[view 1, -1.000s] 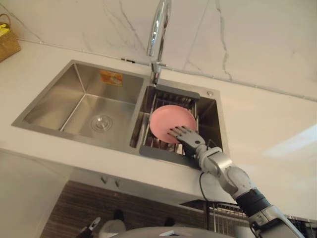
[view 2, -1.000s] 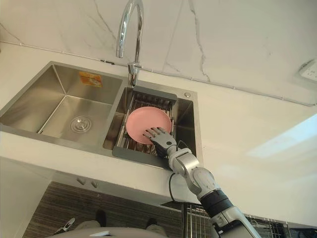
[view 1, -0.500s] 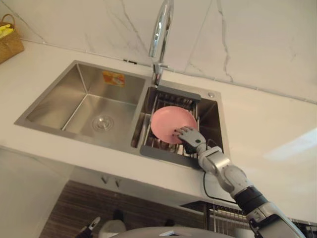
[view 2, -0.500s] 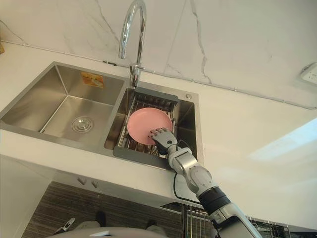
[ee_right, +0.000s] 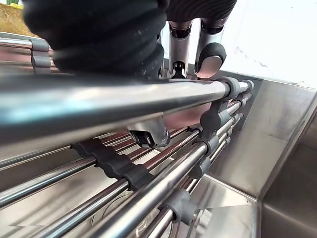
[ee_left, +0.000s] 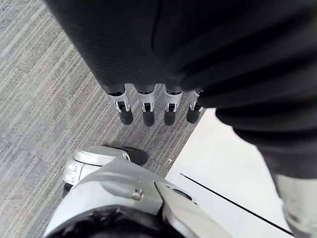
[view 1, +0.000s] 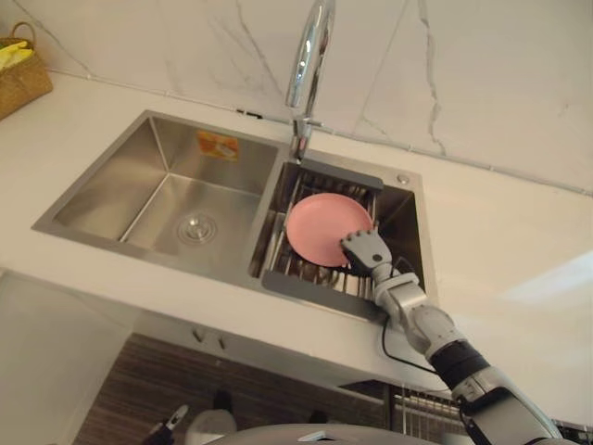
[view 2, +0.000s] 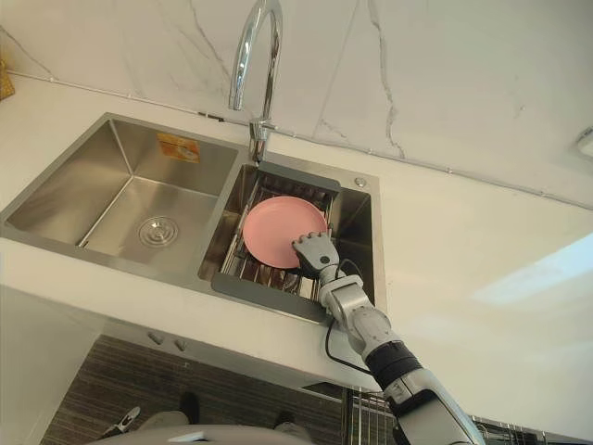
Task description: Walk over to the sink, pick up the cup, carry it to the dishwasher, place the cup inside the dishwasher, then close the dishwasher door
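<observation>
The left hand (ee_left: 147,106) is seen hanging low over a grey striped floor (ee_left: 44,89), its fingers loose and nearly straight, with nothing held. Below the front edge of the white countertop (view 1: 491,250), on the right, a wire basket (view 1: 422,408) is partly seen.

A double steel sink (view 1: 93,225) is let into the countertop. In its left basin a round drain (view 1: 195,228) is set in the bottom and an orange sticker (view 1: 222,146) is stuck to the far wall. The right basin is spanned by a drying rack (view 1: 315,289) of steel rods in a grey frame.

The right hand (view 1: 366,250) is reached down into this right basin. A pink plate (view 1: 320,227) is propped tilted on the rack, and its lower right rim is met by the hand. In the right wrist view the fingers (ee_right: 210,54) are bent over the far side of the rim and the thumb is set on the near side, so the plate is pinched between them. It is this plate, in the rack of the right basin, that is held.

Behind the sink, between the two basins, a tall chrome faucet (view 1: 310,56) is mounted. A white marble wall (view 1: 482,65) is seen beyond it, and a wicker basket (view 1: 20,74) is placed at the far left of the countertop.
</observation>
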You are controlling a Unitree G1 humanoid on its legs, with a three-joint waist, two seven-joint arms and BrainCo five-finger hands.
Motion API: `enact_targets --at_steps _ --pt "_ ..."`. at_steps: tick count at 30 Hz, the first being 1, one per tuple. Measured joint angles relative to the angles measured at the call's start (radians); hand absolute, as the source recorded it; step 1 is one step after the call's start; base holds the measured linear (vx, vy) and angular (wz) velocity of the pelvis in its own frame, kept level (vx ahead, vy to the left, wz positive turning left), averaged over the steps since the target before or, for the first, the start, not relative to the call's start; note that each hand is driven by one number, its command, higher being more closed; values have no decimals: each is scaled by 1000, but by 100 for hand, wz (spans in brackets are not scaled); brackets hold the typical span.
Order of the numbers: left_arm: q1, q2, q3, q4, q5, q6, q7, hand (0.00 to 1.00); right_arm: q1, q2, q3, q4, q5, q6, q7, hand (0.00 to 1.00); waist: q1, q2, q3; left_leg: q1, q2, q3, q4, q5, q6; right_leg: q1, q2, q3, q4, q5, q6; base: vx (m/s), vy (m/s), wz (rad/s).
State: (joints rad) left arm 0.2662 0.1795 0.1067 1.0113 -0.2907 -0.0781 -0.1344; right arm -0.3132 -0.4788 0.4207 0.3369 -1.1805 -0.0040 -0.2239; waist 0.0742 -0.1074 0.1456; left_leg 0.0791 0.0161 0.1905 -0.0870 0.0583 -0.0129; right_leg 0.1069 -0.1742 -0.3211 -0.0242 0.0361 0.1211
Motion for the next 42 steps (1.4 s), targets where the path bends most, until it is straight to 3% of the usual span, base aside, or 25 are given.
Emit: enact_targets --at_steps 10,17,20,42 --pt "4 -8 1 0 0 -22 0 0 31 -3 -55 -27 121 -15 -76 100 -5 14 9 10 0 -4 0 1 0 12 -2 -4 2 -3 -4 -9 2 1" --pt "41 -27 8 0 0 -39 0 0 45 -4 -249 -238 252 -40 -253 100 -25 29 10 15 -1 -3 0 2 1 11 -1 5 2 2 2 0 0 -3" --pt "41 -27 8 0 0 -44 0 0 45 -4 -276 -249 300 -46 -285 100 -25 29 10 20 -1 -2 0 2 1 15 -2 5 2 3 3 0 0 0" --pt "43 -35 8 1 -1 -52 0 0 45 -17 -277 -249 331 -116 -182 100 -36 44 1 23 -4 -19 0 3 3 30 -5 -19 2 2 4 0 0 2"
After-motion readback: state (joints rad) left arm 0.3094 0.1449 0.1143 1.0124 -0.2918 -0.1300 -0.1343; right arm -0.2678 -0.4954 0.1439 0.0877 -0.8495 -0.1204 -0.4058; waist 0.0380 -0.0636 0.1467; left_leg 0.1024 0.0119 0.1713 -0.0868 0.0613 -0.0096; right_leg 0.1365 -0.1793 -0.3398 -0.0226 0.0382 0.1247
